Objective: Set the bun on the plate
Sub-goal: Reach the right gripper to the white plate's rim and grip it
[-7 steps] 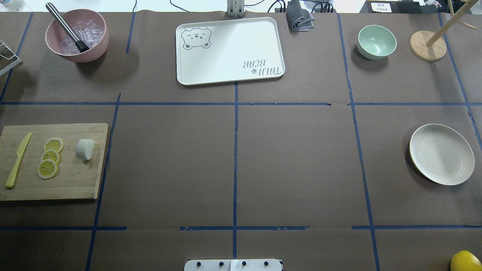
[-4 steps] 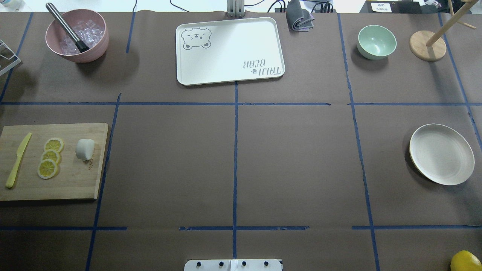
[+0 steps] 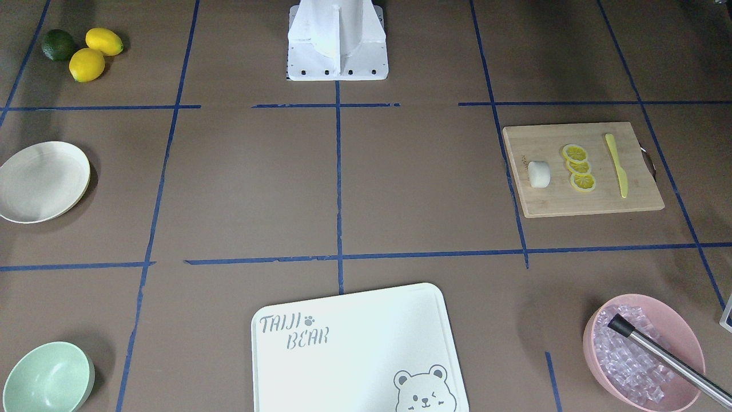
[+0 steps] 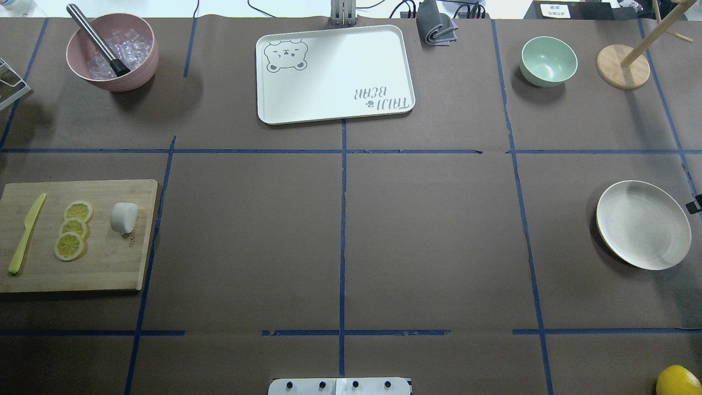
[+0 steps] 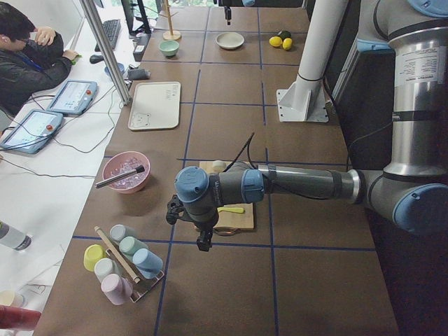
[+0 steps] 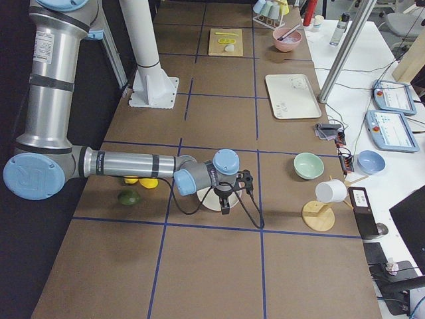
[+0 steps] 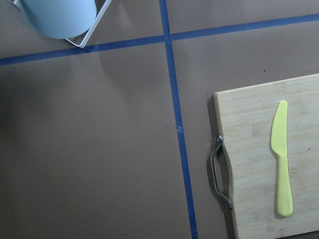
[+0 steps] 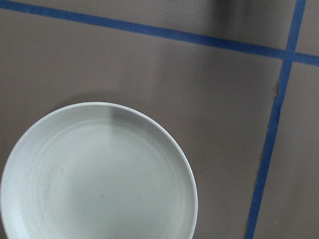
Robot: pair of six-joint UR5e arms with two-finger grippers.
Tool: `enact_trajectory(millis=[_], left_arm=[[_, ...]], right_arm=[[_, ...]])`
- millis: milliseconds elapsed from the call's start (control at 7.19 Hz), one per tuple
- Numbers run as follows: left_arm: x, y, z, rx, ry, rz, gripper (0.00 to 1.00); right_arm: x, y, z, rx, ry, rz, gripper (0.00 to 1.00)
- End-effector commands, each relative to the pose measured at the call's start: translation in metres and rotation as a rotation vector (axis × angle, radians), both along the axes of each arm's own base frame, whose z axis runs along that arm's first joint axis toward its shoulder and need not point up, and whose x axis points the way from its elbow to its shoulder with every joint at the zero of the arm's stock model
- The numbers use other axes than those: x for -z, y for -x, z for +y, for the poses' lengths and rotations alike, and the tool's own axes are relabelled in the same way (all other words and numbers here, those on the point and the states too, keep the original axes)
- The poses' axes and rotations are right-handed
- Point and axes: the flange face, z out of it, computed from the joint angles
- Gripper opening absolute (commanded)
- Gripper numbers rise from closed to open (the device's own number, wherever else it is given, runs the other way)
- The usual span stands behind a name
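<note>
The bun (image 4: 123,217) is a small white lump on the right end of the wooden cutting board (image 4: 109,269), also seen in the front view (image 3: 538,174). The cream plate (image 4: 643,225) lies far off at the table's right side and fills the lower left of the right wrist view (image 8: 99,174). My left gripper (image 5: 204,241) hangs beside the board's handle end, away from the bun. My right gripper (image 6: 226,205) hovers over the plate. No fingers show in either wrist view, so I cannot tell whether either gripper is open or shut.
On the board lie three lemon slices (image 4: 73,229) and a yellow knife (image 4: 26,234). A pink bowl of ice (image 4: 112,52), a bear-printed tray (image 4: 334,74), a mint bowl (image 4: 548,60) and a wooden stand (image 4: 623,66) line the far edge. A cup rack (image 5: 122,262) stands at the left end.
A small dark part of the right arm has come into the overhead view at the right edge, beside the plate. The bun and plate have not moved.
</note>
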Motion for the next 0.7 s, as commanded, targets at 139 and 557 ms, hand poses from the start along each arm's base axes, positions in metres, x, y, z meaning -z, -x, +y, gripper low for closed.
enact_trajectory(millis=[139, 557], left_arm=[[0.0, 0.0, 0.0, 0.0, -0.002, 0.0, 1.0], [0.0, 0.0, 0.0, 0.0, -0.004, -0.001, 1.0]], right_arm=[[-0.041, 0.022, 0.011, -0.02, 0.013, -0.01, 0.98], [-0.043, 0.036, 0.013, -0.023, 0.037, 0.008, 0.59]])
